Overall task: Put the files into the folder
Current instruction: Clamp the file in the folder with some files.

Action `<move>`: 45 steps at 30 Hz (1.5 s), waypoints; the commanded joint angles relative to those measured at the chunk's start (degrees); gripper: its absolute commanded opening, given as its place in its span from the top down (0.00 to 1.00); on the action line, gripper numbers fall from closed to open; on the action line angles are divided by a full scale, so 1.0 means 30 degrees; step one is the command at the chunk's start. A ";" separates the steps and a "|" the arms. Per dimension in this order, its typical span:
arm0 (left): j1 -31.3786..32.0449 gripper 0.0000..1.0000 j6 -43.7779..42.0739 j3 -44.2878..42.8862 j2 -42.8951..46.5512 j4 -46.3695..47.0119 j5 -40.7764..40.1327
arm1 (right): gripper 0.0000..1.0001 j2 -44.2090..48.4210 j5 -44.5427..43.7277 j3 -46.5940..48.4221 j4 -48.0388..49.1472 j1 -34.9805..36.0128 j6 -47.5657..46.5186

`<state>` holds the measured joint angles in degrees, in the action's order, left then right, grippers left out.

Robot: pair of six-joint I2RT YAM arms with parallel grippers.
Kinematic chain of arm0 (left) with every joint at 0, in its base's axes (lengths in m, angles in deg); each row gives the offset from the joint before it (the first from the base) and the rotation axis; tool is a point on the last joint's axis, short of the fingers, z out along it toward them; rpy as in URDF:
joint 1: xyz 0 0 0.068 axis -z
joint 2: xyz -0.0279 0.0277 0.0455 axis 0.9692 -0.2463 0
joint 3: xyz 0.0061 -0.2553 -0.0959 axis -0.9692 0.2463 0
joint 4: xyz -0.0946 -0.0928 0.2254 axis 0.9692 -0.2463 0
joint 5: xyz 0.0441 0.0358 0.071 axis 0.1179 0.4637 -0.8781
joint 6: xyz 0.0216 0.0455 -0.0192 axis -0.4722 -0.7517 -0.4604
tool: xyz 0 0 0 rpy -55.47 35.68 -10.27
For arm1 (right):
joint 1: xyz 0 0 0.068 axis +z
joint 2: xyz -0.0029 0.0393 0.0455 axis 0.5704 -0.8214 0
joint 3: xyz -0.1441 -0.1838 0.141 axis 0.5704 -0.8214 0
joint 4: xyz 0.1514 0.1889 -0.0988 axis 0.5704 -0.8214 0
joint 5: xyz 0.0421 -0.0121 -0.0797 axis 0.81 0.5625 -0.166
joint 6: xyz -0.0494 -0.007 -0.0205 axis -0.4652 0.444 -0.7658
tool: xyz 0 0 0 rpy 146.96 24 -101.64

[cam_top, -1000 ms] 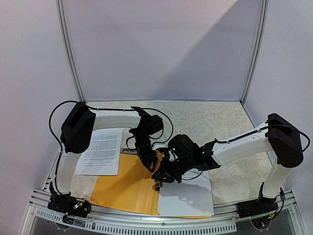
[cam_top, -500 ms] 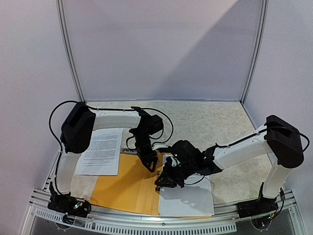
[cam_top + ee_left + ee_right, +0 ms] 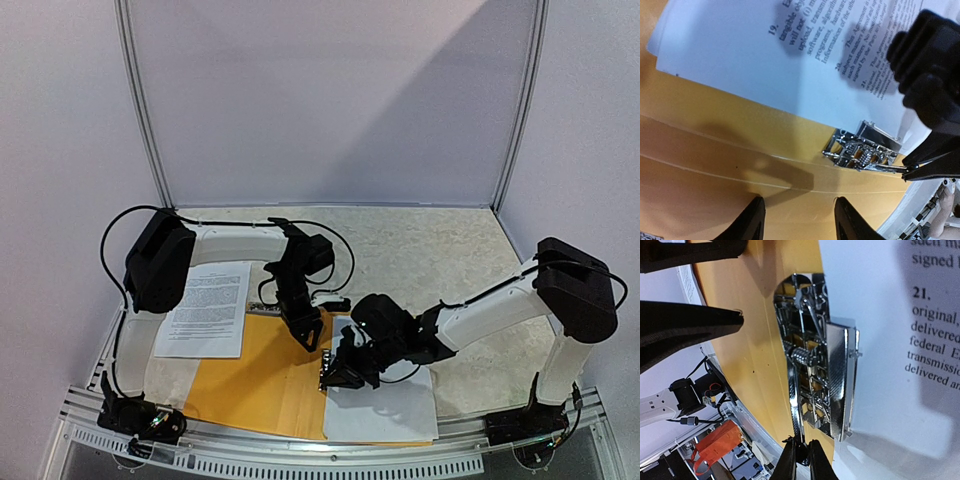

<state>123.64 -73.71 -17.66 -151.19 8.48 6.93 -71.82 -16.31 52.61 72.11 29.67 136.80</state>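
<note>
Looking down from the top camera: the folder (image 3: 250,385) lies open on the tabletop (image 3: 440,250), one of the files (image 3: 385,410) on its right half, another sheet (image 3: 205,310) just beside its far-left corner. Left wrist now: left tool (image 3: 799,205) released, hovering over the folder's orange. Right wrist: right tool (image 3: 801,450) clenched nearly tight at the end of one of the folder's metal clips (image 3: 820,355).

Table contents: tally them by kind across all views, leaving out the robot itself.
White paper sheets: 2 (one beside the folder, one on it)
Orange-yellow folder: 1
Metal clips: 2
Total: 5
</note>
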 commanded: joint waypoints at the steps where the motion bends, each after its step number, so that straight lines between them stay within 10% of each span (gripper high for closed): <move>1: 0.0029 0.50 -0.0358 0.0978 -0.2324 0.2931 -0.2763 | 0.97 -0.1032 -0.0506 -0.0870 -0.1977 0.0000 -0.0887; 45: 0.0025 0.50 -0.0487 0.1008 -0.2247 0.2898 -0.2864 | 0.95 -0.5056 -0.1641 0.3550 -1.1474 0.0636 -0.5873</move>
<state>123.64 -73.84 -17.35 -150.99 8.85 6.80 -78.82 -13.42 65.77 51.80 29.58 123.58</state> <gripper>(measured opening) 0.504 0.063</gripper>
